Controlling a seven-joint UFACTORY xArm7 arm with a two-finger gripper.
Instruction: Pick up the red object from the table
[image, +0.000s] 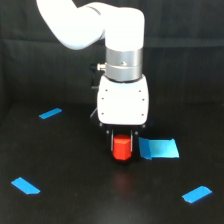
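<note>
Arm points straight down over the table. Gripper brackets the red object, fingers close at its sides; grip uncertain.

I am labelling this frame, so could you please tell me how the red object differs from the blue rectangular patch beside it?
The red object is a stubby raised block; the blue rectangular patch lies flat. The red object sits between the gripper fingers; the patch lies uncovered toward the exterior view's right. Both are on the black table.
</note>
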